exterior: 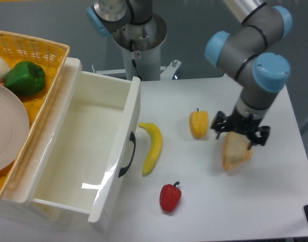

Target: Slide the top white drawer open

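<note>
The top white drawer (118, 126) stands pulled far out of the cabinet at the left. Its glossy cream inside is empty and its curved black handle (128, 154) faces the table. My gripper (240, 135) is far off to the right, over the upper end of a slice of bread (235, 155). It is open, its black fingers spread with nothing held between them. The lower drawer is hidden under the top one.
A yellow basket (40, 50) on the cabinet holds a green pepper (25, 78) and a white plate (7, 126). On the table lie a banana (152, 146), a yellow pepper (198, 123) and a red pepper (170, 196). The arm's base (138, 40) stands behind.
</note>
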Available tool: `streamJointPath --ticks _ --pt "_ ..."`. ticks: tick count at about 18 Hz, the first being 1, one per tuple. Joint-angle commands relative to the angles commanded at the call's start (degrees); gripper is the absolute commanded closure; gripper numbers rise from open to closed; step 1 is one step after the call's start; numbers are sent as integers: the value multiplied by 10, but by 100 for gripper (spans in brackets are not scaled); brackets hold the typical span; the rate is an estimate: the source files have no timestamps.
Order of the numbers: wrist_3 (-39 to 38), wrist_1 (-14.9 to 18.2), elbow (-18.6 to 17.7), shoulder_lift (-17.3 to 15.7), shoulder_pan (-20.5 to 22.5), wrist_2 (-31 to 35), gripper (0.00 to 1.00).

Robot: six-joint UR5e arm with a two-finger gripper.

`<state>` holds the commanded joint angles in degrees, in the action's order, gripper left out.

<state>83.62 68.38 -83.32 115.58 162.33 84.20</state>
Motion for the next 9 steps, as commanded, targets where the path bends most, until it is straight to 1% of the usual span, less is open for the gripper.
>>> streamJointPath --ticks 1,3,6,9 --pt "43 0 2 1 8 0 0" --pt "86 7 21 14 21 3 0" --pt "91 7 30 21 25 39 0" --pt "93 7 35 25 31 43 0"
